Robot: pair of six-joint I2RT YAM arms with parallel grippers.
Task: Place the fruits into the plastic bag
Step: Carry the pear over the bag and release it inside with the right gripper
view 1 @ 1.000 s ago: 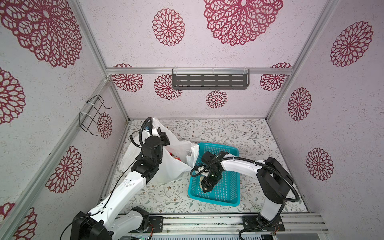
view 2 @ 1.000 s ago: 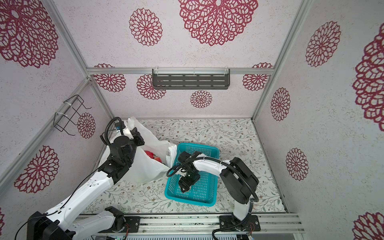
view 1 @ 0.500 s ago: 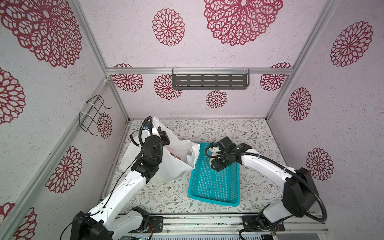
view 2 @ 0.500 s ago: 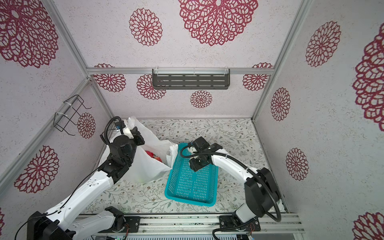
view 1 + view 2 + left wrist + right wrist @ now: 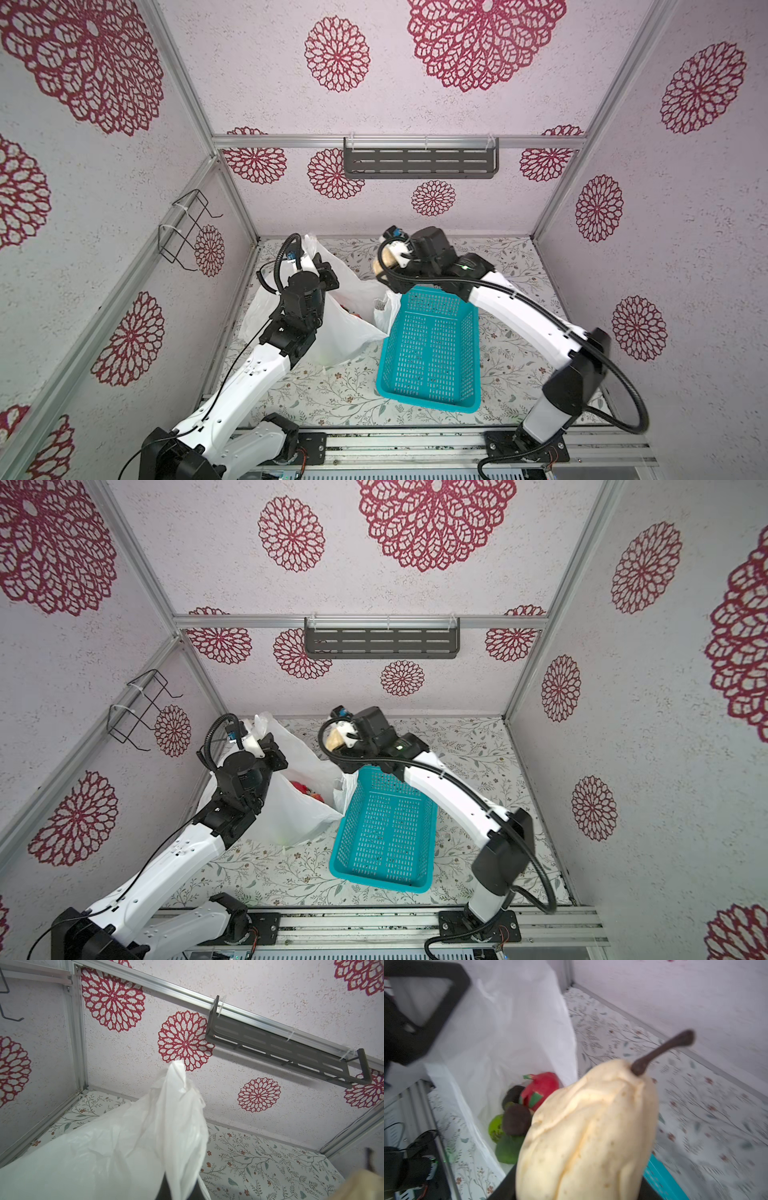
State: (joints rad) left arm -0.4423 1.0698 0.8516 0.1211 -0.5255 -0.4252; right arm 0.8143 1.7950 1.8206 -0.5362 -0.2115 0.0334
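Shifted since the earlier frames: the right tool (image 5: pixel 384 268), seen a second back low over the middle of the turquoise basket (image 5: pixel 384 374) and half a second back at its far end, is now found raised past that far end, beside the mouth of the plastic bag (image 5: pixel 345 328). The left arm and the bag are seen unchanged throughout.

- Right tool: pressed onto a cream-yellow pear (image 5: pixel 591 1136). The pear is carried clear of the worktop (image 5: pixel 498 345), stem pointing away from the wrist. The grip is judged firm enough for carrying, since the fruit is held aloft in both top views.
- Left tool (image 5: pixel 326 270): pinched shut on the bag's handle, which is drawn up into a peak in the left wrist view. The handle is judged to be lifted so that the mouth is kept open and turned toward the right arm.
- Bag contents, by the right wrist view: a red dragon fruit (image 5: pixel 542 1088), two dark avocados (image 5: pixel 516 1120) and green fruits (image 5: pixel 496 1130) are lying at the bottom.
- Basket: no fruit is made out in it, so the pear is taken to be the last one.
- Step judged in hand: the pear is being carried to the bag; it is not yet over the opening.
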